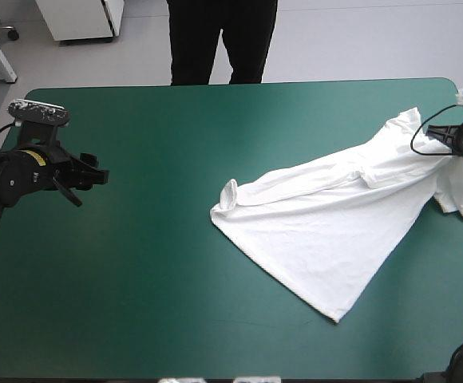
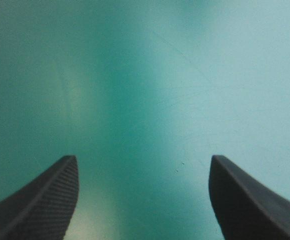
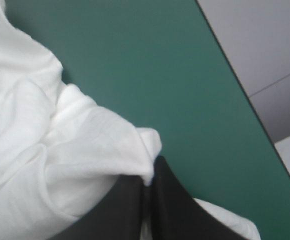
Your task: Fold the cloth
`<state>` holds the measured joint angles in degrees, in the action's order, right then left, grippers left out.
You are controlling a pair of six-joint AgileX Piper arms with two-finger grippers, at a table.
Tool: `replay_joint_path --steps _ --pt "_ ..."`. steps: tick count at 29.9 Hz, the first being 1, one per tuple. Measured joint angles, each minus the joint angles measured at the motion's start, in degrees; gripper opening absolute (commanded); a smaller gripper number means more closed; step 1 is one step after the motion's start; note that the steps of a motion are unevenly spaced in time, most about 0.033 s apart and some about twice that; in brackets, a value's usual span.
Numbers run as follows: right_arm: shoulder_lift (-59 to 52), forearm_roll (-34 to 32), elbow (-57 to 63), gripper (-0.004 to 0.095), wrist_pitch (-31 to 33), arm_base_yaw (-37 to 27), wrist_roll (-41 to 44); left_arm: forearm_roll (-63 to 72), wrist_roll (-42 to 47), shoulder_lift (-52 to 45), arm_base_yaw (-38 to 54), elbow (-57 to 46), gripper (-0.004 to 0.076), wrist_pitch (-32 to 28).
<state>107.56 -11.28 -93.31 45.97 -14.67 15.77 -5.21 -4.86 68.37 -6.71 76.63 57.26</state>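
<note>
Closest to us in the right wrist view, the right gripper point(image 3: 147, 182) has its 2 black fingers pressed together on a white fold of the T-shirt point(image 3: 60, 150), near the far right corner of the table point(image 1: 152, 263). From above, we see the T-shirt spread mostly flat on the table's right half. Its long axis runs diagonally from that pinched end toward the near middle, where the hem ends in a point. The left gripper point(image 2: 142, 162) hangs with its fingers wide apart and nothing between them, over bare teal-green cover near the left edge, well apart from the cloth. We judge that the coming move turns on this gap: the T-shirt lies wholly to the left gripper's right, its nearest part the curled corner at mid-table, so the left arm must reach across.
</note>
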Motion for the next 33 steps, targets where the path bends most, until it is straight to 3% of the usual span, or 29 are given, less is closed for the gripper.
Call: replay_joint_path --steps 4,6,11,13,19,25,33 --pt "6.91 0.0 -10.63 -0.0001 1.24 0.0 -0.06 0.0 0.0 1.29 0.0 0.0 0.0528 -0.51" --pt "9.77 0.06 -15.12 0.0085 3.59 0.0 -0.57 0.0 0.0 1.63 0.0 0.0 0.0528 -0.51" --pt "12.86 3.8 -18.83 0.0601 9.98 -0.26 -4.76 -0.34 0.0 2.16 0.0 -0.04 0.0528 -0.68" --pt "13.08 5.06 -19.04 0.0672 12.2 -0.26 -5.56 -0.41 0.0 2.16 0.0 -0.04 0.0528 -0.68" --pt "11.98 6.33 -19.15 0.0569 17.84 -0.31 -5.63 -1.62 0.0 2.16 0.0 -0.04 0.0528 -0.55" --pt "4.19 8.56 -19.15 0.0567 24.12 -0.06 -6.73 -1.68 0.0 2.16 0.0 -0.04 0.0528 0.0" --pt "-9.02 9.9 -16.46 0.0567 25.25 6.3 -7.18 -1.7 -0.49 2.16 -1.11 -0.04 0.0528 0.58"
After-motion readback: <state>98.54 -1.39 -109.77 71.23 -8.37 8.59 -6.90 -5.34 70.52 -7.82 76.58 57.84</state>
